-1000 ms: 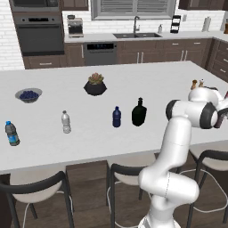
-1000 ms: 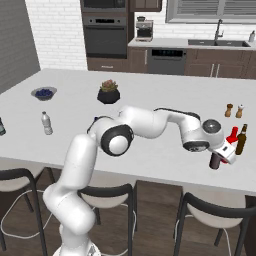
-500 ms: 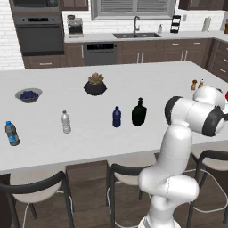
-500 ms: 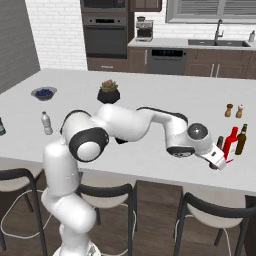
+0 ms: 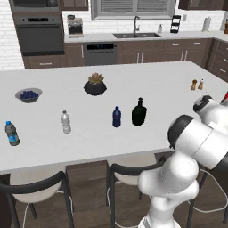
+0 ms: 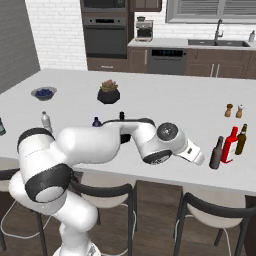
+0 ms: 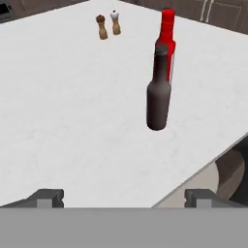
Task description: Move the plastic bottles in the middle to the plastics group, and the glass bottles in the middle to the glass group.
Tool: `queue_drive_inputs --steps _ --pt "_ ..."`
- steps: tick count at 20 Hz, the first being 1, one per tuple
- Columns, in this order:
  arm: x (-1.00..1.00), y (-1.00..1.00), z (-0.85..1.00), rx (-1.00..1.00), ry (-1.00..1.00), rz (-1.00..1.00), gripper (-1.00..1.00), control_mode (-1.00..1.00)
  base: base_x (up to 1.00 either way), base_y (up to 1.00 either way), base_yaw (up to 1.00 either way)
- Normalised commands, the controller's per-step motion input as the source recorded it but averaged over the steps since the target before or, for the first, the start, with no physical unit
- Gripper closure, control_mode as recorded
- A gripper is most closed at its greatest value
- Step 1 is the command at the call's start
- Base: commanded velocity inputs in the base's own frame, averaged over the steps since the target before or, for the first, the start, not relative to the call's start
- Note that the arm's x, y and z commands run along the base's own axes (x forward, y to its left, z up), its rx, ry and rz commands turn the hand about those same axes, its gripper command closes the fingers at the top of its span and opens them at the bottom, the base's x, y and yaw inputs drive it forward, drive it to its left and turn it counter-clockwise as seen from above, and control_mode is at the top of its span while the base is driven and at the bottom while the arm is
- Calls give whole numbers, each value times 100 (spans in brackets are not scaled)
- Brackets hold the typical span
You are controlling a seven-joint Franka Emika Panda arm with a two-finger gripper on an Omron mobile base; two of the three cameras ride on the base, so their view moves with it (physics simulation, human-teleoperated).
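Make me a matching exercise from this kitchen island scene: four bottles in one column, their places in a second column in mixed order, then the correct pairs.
Things
1. navy-blue bottle
2. dark brown bottle
3. blue-label bottle
4. white-cap clear bottle

Places
A. upright right beside the red bottle
B. at the far left end of the island
C. just left of the squat black bottle
D. between the blue-label bottle and the navy-blue bottle

Pairs: 1-C, 2-A, 3-B, 4-D

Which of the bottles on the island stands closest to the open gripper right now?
The slim dark brown bottle, upright just ahead of the gripper. The red bottle stands right behind it; the squat black bottle is far off mid-counter.
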Motion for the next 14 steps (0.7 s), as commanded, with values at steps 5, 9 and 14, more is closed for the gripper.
queue_drive_inputs --steps 5,9,14 --pt "-14 80 97 -5 0 24 -100 -100 0 0 0" --pt "-3 57 95 -4 0 14 -100 -100 0 0 0" --pt "-16 38 18 0 0 8 -100 -100 0 0 0"
